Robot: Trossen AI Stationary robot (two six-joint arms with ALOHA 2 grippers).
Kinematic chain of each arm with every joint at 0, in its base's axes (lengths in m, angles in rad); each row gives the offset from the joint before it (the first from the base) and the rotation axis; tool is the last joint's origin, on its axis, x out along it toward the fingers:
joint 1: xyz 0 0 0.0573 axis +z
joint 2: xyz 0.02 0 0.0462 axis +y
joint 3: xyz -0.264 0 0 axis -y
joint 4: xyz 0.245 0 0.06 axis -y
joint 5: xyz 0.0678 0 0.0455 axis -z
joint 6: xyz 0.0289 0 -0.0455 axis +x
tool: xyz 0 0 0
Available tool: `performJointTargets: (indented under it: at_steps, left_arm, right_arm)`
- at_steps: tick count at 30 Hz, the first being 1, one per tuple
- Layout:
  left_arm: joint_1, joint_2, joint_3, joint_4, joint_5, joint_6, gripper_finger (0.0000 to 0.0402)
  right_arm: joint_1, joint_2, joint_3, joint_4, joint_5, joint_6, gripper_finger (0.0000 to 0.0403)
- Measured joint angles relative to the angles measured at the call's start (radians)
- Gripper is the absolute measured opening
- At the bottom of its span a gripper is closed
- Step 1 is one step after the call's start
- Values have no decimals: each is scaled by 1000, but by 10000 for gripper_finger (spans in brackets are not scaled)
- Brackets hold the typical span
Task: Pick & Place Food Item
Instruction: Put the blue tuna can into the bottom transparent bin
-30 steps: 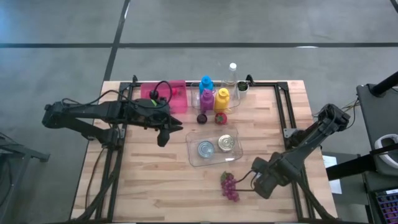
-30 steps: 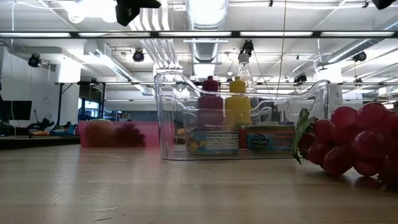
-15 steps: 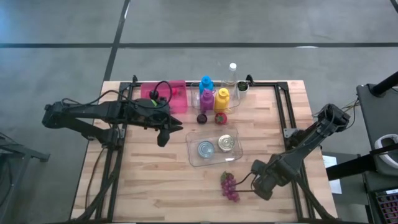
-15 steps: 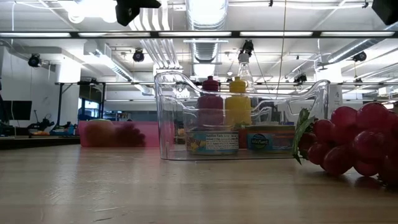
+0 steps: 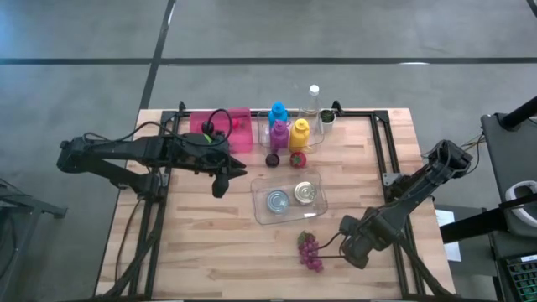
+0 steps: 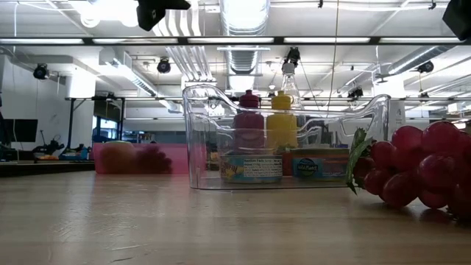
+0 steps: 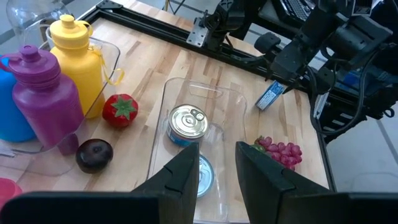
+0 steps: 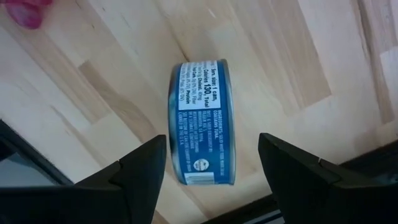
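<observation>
While the left gripper (image 7: 214, 174) waits partly open, high up to the left of the clear tray (image 5: 262, 211), the right gripper (image 8: 211, 165) — fingers apart — straddles a blue can (image 8: 201, 121) near the table (image 5: 201, 252) edge.

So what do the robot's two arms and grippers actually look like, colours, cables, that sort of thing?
Both arms are dark, nearly black, built of slim jointed links. The left arm carries a looped black cable over its wrist. The right arm ends in a blocky wrist. The left gripper and right gripper each have two flat, matte black fingers that taper towards the tips. No markings show.

Two dark, jointed arms (image 5: 143, 155) trailing looped black cables (image 5: 220, 117).
</observation>
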Motion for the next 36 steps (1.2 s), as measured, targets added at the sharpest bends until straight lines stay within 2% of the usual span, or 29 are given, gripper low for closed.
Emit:
performJointTargets:
  at_steps: [15, 26, 36]
  left_arm:
    - [0, 0, 0, 0, 0, -1, 108]
    - [0, 0, 0, 0, 0, -2, 108]
    - [0, 0, 0, 0, 0, -2, 108]
  right_arm:
    - [0, 0, -81, 112, -12, -48, 221]
    - [0, 2, -86, 125, -20, -71, 143]
    - [0, -2, -82, 118, -20, -78, 141]
